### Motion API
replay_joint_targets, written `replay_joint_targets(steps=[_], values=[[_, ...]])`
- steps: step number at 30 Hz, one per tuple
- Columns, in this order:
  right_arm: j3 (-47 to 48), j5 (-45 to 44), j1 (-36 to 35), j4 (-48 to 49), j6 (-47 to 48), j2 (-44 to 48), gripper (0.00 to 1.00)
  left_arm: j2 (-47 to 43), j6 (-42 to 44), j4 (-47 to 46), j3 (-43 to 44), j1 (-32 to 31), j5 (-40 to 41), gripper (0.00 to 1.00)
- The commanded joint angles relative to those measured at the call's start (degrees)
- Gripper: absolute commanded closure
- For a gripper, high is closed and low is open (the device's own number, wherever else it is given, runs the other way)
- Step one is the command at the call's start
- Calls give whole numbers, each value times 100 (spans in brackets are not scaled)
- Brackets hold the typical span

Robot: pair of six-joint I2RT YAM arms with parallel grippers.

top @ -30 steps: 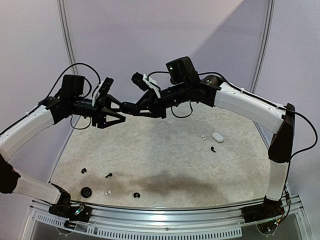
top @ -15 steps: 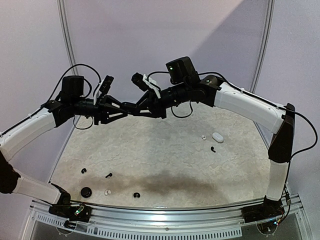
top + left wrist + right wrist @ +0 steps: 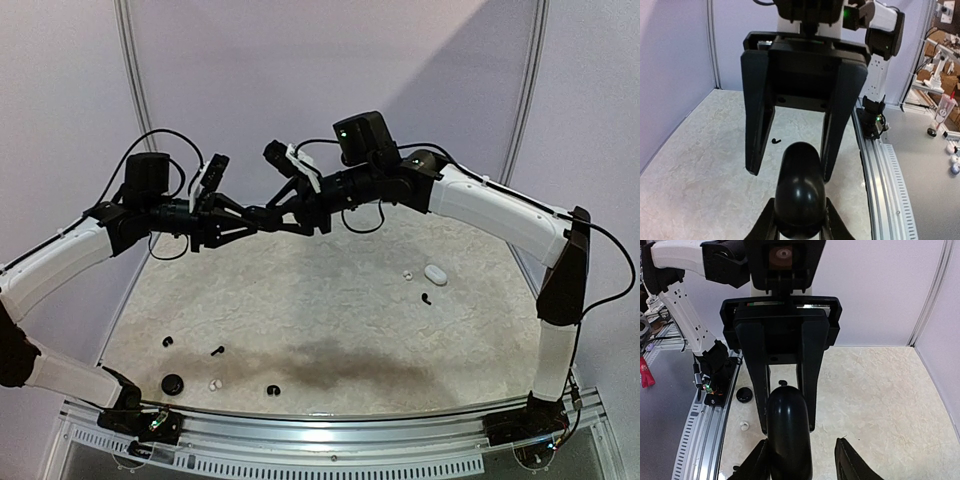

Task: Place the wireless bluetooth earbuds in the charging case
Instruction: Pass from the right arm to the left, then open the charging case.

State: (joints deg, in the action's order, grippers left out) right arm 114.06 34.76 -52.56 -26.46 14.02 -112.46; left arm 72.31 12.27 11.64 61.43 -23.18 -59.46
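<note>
Both arms are up in the air over the pale speckled stone counter (image 3: 330, 310), and they meet in the middle. A second ago the left gripper (image 3: 800, 216) tipped down toward the counter and looked wide from above. Now it lies flatter and reaches closer to the right gripper (image 3: 802, 447). The right arm has moved only a tiny bit. Nothing lying on the counter has moved.

The shiny black egg-shaped charging case (image 3: 800, 175) is up there between the two. The left gripper squeezes it from both sides. The right gripper has its fingers wide apart around the other end, and I cannot tell if one of them touches it. I think this is a hand-over, or a try at opening the case. So the task looks near its start, with no earbud in a case yet.

The tiny black earbuds (image 3: 217, 350) and tiny white earbuds (image 3: 213, 384) lie far below on the counter. Most are at the front left, and two are beside a small white oval case (image 3: 435, 273) on the right.

From above, the black case is lost among the black fingers. Both wrist views cut off its near end. No lid line shows, so I cannot tell if it is open. A round black thing (image 3: 173, 383) at the front left is too small to name.
</note>
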Motion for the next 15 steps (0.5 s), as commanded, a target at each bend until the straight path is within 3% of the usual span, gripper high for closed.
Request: replay_joint_targets(steps=[1,7,15], values=[[-16,-251,20,231,-129,169,55,-126,886,552,7,-134,81,100],[-17,-399,98,235,-312,155,59,-177,1330,849,52,-163,158,100],[-24,-475,208,139,-488,107,63,-221,937,599,0,-169,168,100]])
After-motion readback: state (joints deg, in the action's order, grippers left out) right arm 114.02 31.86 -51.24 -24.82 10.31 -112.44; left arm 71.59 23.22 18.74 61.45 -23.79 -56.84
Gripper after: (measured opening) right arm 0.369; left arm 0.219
